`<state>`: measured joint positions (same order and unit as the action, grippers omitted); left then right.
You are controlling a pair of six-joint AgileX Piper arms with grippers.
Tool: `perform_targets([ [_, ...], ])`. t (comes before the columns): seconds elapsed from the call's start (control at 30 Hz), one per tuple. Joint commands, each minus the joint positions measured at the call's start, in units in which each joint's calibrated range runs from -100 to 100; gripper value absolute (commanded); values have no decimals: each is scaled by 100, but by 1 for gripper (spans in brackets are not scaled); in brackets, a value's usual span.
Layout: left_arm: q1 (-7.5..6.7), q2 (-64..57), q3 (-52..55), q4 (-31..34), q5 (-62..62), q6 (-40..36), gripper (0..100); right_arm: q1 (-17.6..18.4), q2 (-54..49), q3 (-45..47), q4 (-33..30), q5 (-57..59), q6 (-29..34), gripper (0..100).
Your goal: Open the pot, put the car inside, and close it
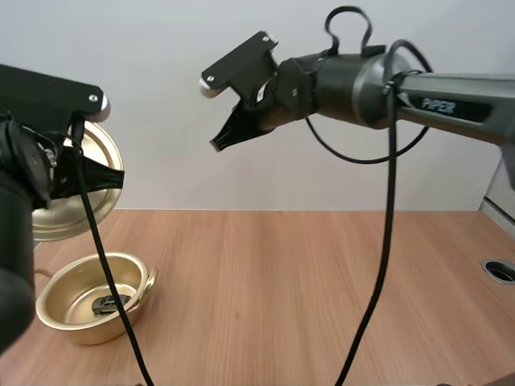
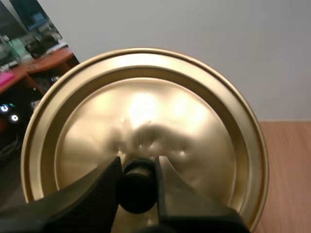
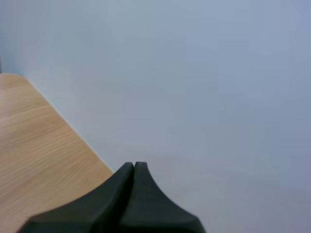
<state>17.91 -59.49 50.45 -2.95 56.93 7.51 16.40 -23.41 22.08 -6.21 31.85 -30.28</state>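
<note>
While the car lies on the bottom of the pot, the left gripper hangs above it and slightly toward the wall, well clear of the pot's rim. This gripper is clamped on the black knob of the lid; in the left wrist view the two fingers press the knob from either side. The lid is golden and held tilted, almost on edge, with its face turned away from the gripper. The pot stands open on the wooden table near its left front edge, and the small dark car is the one thing inside it. The right gripper is raised high over the table, far from car and pot, its fingers pressed together on nothing.
</note>
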Motion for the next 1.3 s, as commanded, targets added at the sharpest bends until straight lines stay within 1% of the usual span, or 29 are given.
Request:
perform_targets([
  [0.0,4,710,3,-40,274,90,0,-160,-494,-2,-5,73,3,0],
  [0.07,4,1145,3,-119,511,248,0,-221,-758,-2,-5,196,3,0],
  [0.2,4,1943,3,-329,1033,562,0,-256,-1302,-2,-238,454,3,0],
  [0.37,4,2565,3,-327,1176,678,0,-256,-1862,-2,-290,625,3,0],
  [0.47,4,2789,3,-327,1212,737,0,-256,-2112,-2,-487,715,3,0],
  [0.6,4,3074,3,-327,1525,878,0,-256,-2206,-2,-732,1001,3,0],
  [0.67,4,3180,3,-305,1631,896,0,-256,-2206,-2,-759,1085,3,0],
  [0.87,4,3382,3,-254,1606,927,0,-256,-2206,-2,-759,1120,46,0],
  [1.07,4,3644,3,-14,1605,969,0,-256,-2206,-2,-759,1249,39,0],
  [1.27,4,3899,3,7,1642,969,0,-256,-2206,-2,-759,1313,39,0],
])
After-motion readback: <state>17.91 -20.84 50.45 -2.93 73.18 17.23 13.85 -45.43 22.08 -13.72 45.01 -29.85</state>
